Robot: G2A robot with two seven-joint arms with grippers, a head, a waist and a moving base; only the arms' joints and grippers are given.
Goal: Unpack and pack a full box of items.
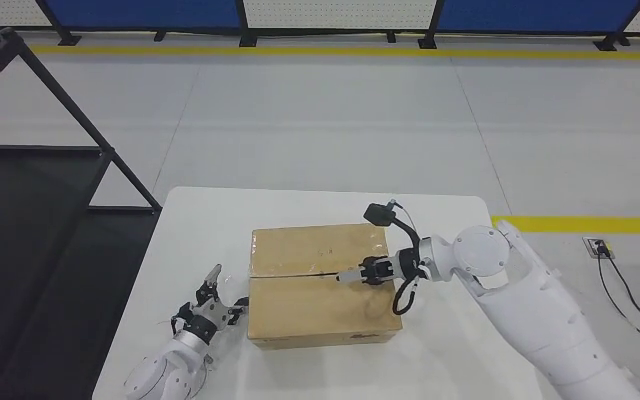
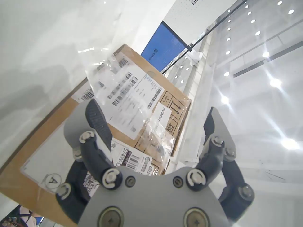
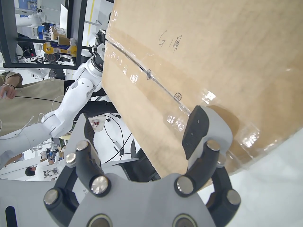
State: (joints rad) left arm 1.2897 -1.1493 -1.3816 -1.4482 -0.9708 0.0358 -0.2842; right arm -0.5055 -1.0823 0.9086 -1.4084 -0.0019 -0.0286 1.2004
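Our left gripper (image 1: 222,290) stands with its fingers spread and nothing between them, low over the table (image 1: 200,225) just beside the left end of the box (image 1: 310,310). Its wrist view looks at that end wall, which carries several labels (image 2: 132,100) under a loose clear film (image 2: 104,72). We see the box in the middle of the table, with its two top flaps closed and joined by a taped seam (image 1: 300,273) that runs from left to right. Our right gripper (image 3: 142,131) is over the top of the box near the right end of this seam, also spread wide and holding nothing. One finger (image 3: 195,128) sits right at the seam line; whether it presses the tape we cannot tell. We judge that the task is at its very beginning, the opening of the box, with nothing unpacked yet. The next move probably calls for a firm drag of this finger along the seam toward the left, to break the tape, while the left gripper steadies the box against sliding. For room, bare table lies behind the box and on both its sides, but the left edge of the table is near the left gripper, and a black frame (image 1: 70,110) stands beyond it.
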